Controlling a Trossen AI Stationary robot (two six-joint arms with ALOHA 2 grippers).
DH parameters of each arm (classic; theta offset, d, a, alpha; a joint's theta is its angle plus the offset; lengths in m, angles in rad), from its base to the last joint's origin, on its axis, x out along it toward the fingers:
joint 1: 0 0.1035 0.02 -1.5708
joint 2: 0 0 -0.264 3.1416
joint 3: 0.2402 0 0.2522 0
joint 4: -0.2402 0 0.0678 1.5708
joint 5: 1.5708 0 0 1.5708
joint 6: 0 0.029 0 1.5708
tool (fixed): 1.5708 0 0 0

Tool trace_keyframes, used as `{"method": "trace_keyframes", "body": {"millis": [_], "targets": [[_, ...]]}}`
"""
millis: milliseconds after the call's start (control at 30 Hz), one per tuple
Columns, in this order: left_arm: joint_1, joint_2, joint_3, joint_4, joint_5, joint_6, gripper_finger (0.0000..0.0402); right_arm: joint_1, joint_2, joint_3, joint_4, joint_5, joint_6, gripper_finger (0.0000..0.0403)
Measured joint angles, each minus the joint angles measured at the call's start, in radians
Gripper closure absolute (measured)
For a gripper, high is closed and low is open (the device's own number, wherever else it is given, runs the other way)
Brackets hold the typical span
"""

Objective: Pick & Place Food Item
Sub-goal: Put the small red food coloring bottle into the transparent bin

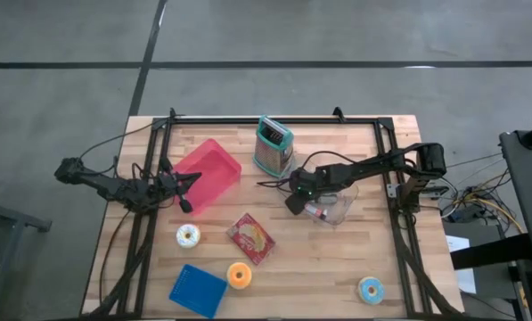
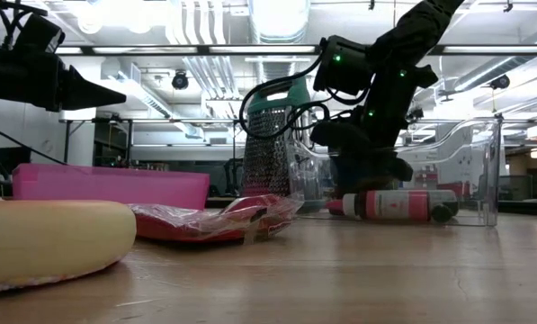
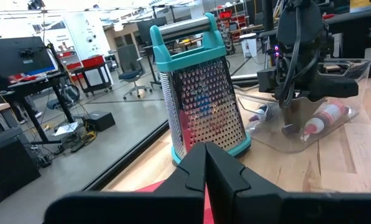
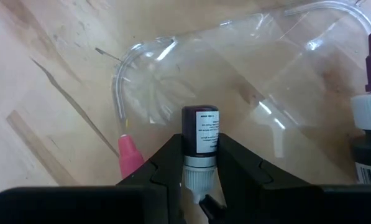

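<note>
My right gripper reaches slanting down into a clear plastic container right of the table's middle. It is shut on a small bottle with a dark purple body and a white cap. A pink-labelled bottle lies on its side on the container's floor, and another bottle shows beside my fingers. My left gripper is shut and level at the near edge of the pink bin, holding nothing. A red snack packet and three doughnuts lie flat on the near half of the table. My right gripper pinches the small bottle between its two fingers at the white cap. The fingers come from above, slanting down, and lie along the bottle, whose dark body end sticks out past the fingertips over the container's floor. Whether it rests there, I cannot tell.
A metal box grater with a teal frame stands upright at the far middle, close to the container. A blue square pad lies at the near left. A black frame runs around the table's edges. Bare wood shows between the packet and the near-right doughnut.
</note>
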Motion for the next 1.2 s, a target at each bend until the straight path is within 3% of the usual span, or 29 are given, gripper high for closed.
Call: {"method": "trace_keyframes", "body": {"millis": [467,1200], "targets": [[0.000,0.000,0.000,0.000,0.000,0.000,0.0396,0.002,0.000,0.000,0.000,0.001,-0.003,0.0313],[0.000,0.000,0.000,0.000,0.000,0.000,0.0396,0.035,-0.002,-0.001,0.001,0.058,-0.038,0.0219]]}}
